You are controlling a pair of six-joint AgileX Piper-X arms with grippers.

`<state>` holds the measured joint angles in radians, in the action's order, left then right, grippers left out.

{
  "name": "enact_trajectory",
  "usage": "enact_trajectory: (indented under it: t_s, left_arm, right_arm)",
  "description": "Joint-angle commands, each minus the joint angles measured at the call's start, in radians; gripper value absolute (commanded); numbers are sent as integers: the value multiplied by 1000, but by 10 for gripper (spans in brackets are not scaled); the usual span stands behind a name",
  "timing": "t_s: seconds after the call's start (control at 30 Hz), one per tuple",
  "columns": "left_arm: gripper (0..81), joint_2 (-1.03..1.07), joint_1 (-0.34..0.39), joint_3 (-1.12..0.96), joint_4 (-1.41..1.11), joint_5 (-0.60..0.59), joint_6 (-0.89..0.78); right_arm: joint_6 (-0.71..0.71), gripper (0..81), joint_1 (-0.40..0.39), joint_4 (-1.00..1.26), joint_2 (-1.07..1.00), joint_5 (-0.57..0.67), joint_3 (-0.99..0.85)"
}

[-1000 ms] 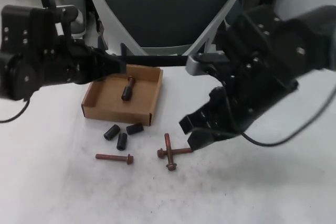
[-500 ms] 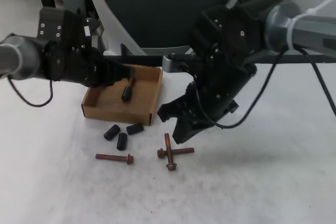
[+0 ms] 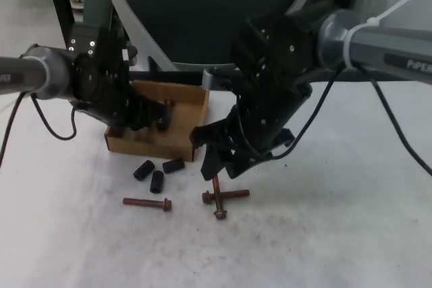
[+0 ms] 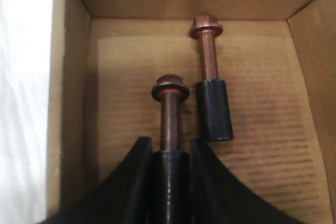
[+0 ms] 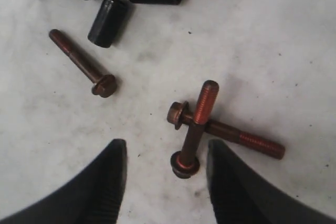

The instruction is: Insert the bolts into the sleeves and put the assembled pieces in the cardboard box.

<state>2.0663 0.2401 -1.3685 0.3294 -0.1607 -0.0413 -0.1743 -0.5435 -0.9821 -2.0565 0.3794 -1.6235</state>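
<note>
Two crossed bolts (image 5: 195, 124) lie on the white table (image 3: 324, 234) just in front of the cardboard box (image 3: 152, 145), off its near right corner. The right claw (image 5: 165, 182) hangs directly above them with its fingers spread wide, touching neither. A third bolt (image 5: 81, 64) lies alone farther out in front of the box. Three black sleeves (image 5: 107, 20) lie loose and close together between that bolt and the box's front wall, none with a bolt in it. The left claw (image 4: 170, 182) is down inside the box, clamped on an assembled piece (image 4: 170, 114): its fingers (image 4: 131, 182) press the black sleeve from both sides, and the bolt's copper shank and flanged head stick out ahead of them. Whether this piece touches the box floor cannot be told. Just beside it, on the box floor, lies a second assembled piece (image 4: 212, 103), roughly parallel, its sleeve near the held bolt's shank but apart from it. The left wrist view gives this pairing plainly, whereas in the high view the left arm and claw cover much of the box's inside. The right wrist view tells which crossed bolt lies on top, the one whose threaded end points toward the box, while the high view places the loose bolts and sleeves in front of the box's front wall.
</note>
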Motion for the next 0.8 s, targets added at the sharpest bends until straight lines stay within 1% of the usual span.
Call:
enact_trajectory:
  t_s: [0.0,0.17,0.23,0.3,0.4,0.43,0.47,0.5,0.6,0.77]
  left_arm:
    - [8,-4,0,-15,6,26,14]
    - [4,3,-19,-15,11,33,35]
    - [55,3,-26,-15,11,33,41]
    - [151,3,-36,-15,11,3,41]
    - [382,3,-51,-15,11,-5,41]
    - [446,3,-54,-15,11,-5,31]
    - [487,3,-59,-15,11,-2,9]
    - [505,3,-65,-15,11,-2,-17]
    - [496,3,-80,-15,11,-34,-38]
    - [489,-1,-90,-15,11,-128,-51]
  right_arm:
    - [-7,448,6,6,-12,4,-12]
    - [-17,448,6,39,-26,0,-12]
    - [-32,448,6,67,-31,0,-12]
    - [-47,448,6,89,-36,0,-12]
    - [-59,448,6,100,-53,0,-12]
    - [-59,448,6,99,-61,0,-12]
    - [-59,448,6,99,-67,0,-12]
    - [-59,448,6,97,-73,0,-12]
    - [-59,448,6,99,-86,0,-12]
    - [-53,448,8,104,-97,-56,-12]
